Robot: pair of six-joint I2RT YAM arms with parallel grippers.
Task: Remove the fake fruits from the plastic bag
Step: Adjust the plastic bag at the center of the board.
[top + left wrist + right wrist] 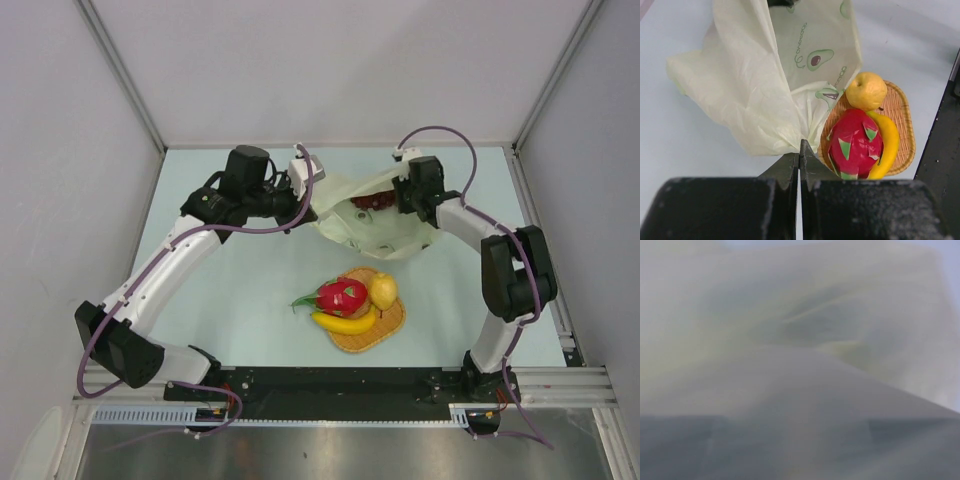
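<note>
Count, with the woven mat (392, 330) as reference: 1 mat, 1 plastic bag (385, 238), 4 fake fruits, 2 hands.

On the mat: 3 fruits.
- 1 dragon fruit (340, 295), red-pink with green tips, on the mat's left part.
- 1 lemon (383, 290), on the mat's far right part, just beside the dragon fruit.
- 1 banana (345, 322), along the mat's near edge, touching the dragon fruit.

Off the mat: 1 fruit. A dark red-purple shape, taken as the grape bunch (368, 200), shows in the mouth of the bag, beyond the mat. Detail is too small to confirm more.

The bag lies on the worktop (230, 300) just beyond the mat's far edge, pale cream with small printed marks. Its mouth is raised between the 2 hands.

Left hand (799, 150): beyond the mat and to its left. The fingers are pressed fully together, and a gathered fold of the bag's edge is pinched between them. The left wrist view shows the plastic hanging from the pinch, with the mat and its 3 fruits behind.

Right hand (398, 200): beyond the mat, at the right side of the bag's mouth, close to the grape bunch. Its wrist view is only blurred cream plastic. I cannot tell how far open it is, or whether it holds anything.
</note>
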